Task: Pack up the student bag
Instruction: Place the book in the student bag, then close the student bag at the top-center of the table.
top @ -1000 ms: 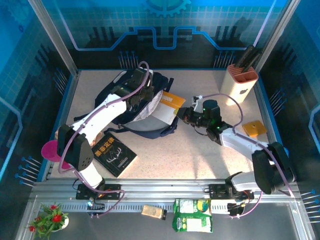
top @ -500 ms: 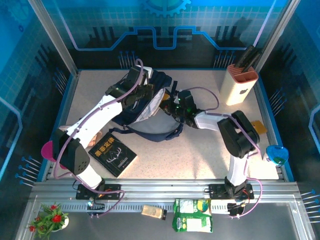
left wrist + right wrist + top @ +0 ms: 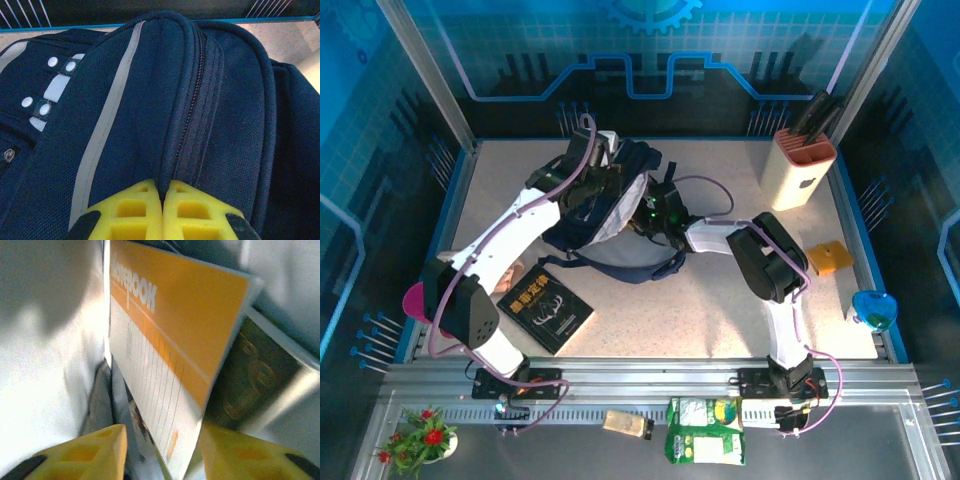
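Both arms are working at the student bag [image 3: 638, 160], which lies on the table [image 3: 720, 300] in the upper centre of the overhead frame.

The left gripper [image 3: 162, 192] is clenched on a ridge of navy fabric beside the zip [image 3: 192, 100]. Only its yellow fingertips show, cut off at the bottom edge of its wrist frame. From above, the right gripper [image 3: 164, 432] is buried in the bag's pale mouth, so I can't see its fingers there. Its own camera is blurred and washed out by the white lining [image 3: 45, 365]. It shows the jaws standing apart, released, with the lower corner of an orange-covered notebook [image 3: 165, 340] between them. I can't tell whether the notebook brushes the right-hand finger. Behind the notebook, at the right of the frame, a dark book [image 3: 245, 380] is half covered, and its cover is unreadable.
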You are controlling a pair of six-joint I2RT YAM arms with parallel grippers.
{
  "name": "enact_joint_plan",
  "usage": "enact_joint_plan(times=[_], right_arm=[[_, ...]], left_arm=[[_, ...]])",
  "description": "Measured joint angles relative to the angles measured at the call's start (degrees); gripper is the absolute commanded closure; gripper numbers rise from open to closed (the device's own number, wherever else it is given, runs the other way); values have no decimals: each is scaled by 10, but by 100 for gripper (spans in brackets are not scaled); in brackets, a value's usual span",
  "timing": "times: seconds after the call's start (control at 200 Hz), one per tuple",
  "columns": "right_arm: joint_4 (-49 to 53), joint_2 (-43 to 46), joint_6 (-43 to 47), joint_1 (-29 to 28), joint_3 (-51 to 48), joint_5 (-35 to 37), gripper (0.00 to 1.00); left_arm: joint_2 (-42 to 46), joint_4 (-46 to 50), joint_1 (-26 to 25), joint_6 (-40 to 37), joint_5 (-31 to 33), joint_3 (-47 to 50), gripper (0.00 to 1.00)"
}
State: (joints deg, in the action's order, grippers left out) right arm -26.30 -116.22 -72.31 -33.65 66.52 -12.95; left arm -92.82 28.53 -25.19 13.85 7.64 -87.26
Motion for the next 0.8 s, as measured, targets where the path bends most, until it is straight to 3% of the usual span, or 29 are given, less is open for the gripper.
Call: enact_joint_plan(times=[0.14,0.18,0.21,0.27,0.325,0.51,0.8], right_arm=[[-2,120,22,41,-123,-5,44],[-1,158,30,57,-152,-3,42],[2,189,35,70,-172,0,41],[16,246,50,100,-204,8,38],[38,287,67,125,-220,17,35],[145,345,152,157,-213,45,28],[221,318,234,152,-143,37,25]], left_arm=[[0,-9,4,3,-23,16,100],[-1,-12,4,3,-34,21,95],[-3,-15,4,3,-40,26,90],[-10,-22,4,9,-53,37,66],[-16,-31,4,12,-63,47,52],[-21,-44,9,63,-62,104,23],[6,-22,56,170,15,249,10]])
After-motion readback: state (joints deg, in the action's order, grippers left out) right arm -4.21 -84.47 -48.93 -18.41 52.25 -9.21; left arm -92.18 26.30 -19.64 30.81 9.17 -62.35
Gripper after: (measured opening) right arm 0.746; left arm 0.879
